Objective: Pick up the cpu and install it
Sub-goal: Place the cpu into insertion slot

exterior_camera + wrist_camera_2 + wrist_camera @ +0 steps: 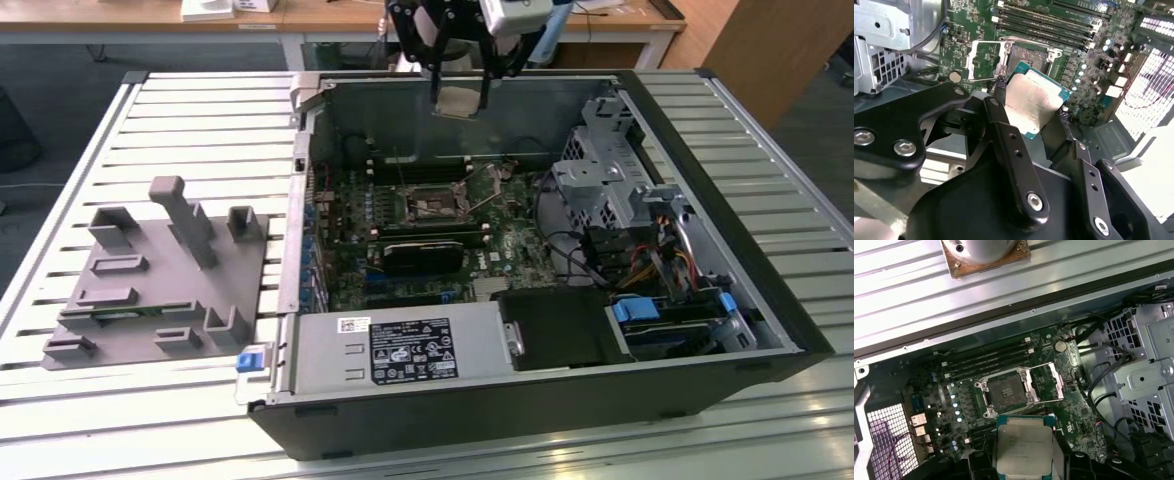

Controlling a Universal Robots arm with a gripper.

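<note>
CPU (1031, 102) is gripped by the end effector (1031, 107), whose two black fingers (999, 117) clench it on opposite edges; its silvery metal top and green rim show between them in both wrist views. In the exterior view the end effector (458, 95) hangs over the far part of the open computer case (747, 250), and the CPU (458, 100) is raised clear of the motherboard (400, 235), touching nothing but the fingers. Below it, in the first wrist view, the CPU (1024, 450) sits near but apart from the socket (1009, 390), whose metal retaining frame (1046, 382) is swung open. The case lies on its side on a slatted metal counter (200, 120). A grey plastic tray (147, 280) with upright posts rests on the counter at the exterior view's left, well apart from the end effector.
</note>
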